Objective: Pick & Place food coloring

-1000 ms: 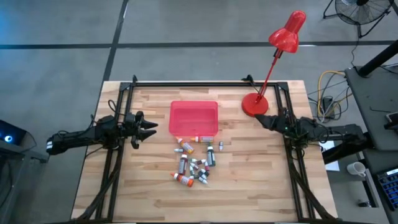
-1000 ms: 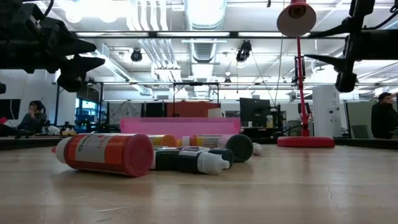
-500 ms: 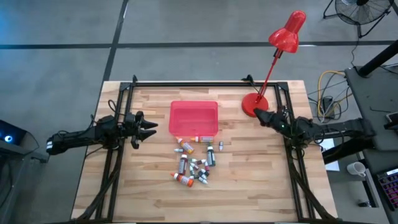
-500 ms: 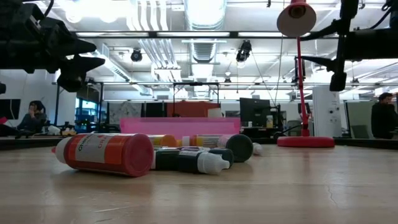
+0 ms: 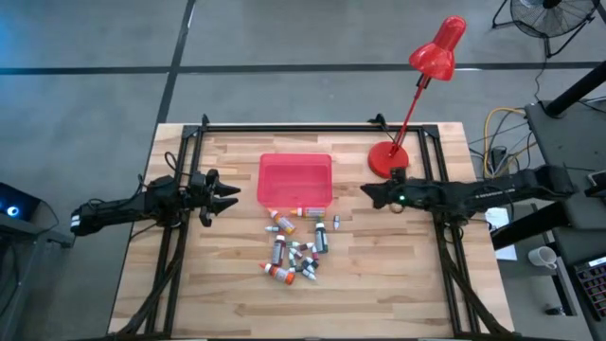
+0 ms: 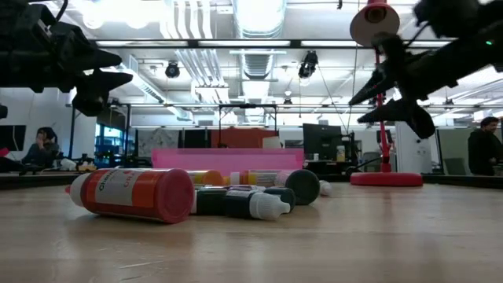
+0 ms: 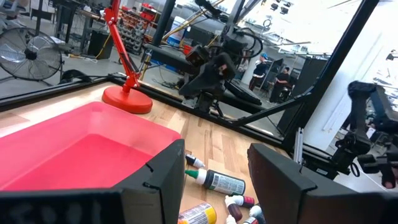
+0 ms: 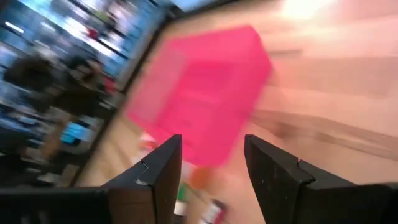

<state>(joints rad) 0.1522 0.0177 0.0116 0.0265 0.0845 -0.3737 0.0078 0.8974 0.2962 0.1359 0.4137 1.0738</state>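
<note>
The left claw (image 5: 225, 197) is hovering with fingers spread and empty at the bench's (image 5: 398, 275) left side, beside the red tray (image 5: 295, 180). The food coloring (image 5: 295, 248) is lying in a loose heap on the wood just in front of that tray. The right claw (image 5: 368, 192) is hanging spread and empty right of the tray, near the red lamp (image 5: 388, 159).

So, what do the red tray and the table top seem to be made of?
The red tray looks like moulded plastic: even colour, smooth matte walls, rounded corners. The table top looks like wood in joined strips, butcher-block style: visible grain and seams, light low-gloss finish.
</note>
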